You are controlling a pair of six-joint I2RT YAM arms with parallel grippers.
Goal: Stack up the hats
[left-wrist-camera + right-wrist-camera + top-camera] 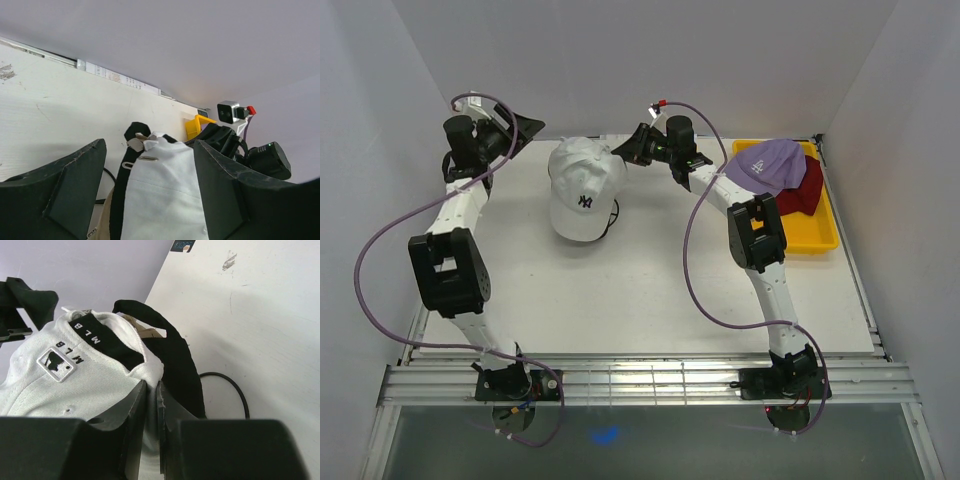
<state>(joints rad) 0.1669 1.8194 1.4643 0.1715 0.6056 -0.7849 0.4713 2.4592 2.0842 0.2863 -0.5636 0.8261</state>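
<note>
On the white table (620, 290), the white cap (582, 200) with a dark logo lies on top of a black cap (175, 360), its brim toward the arm bases. More to the right, a yellow tray (817, 240) holds the lavender cap (770, 165) over the dark red cap (807, 195). Behind the white cap, the right gripper (623, 152) is clenched on its back rim. At the far left, the left gripper (527, 128) has its jaws spread and grasps nothing
</note>
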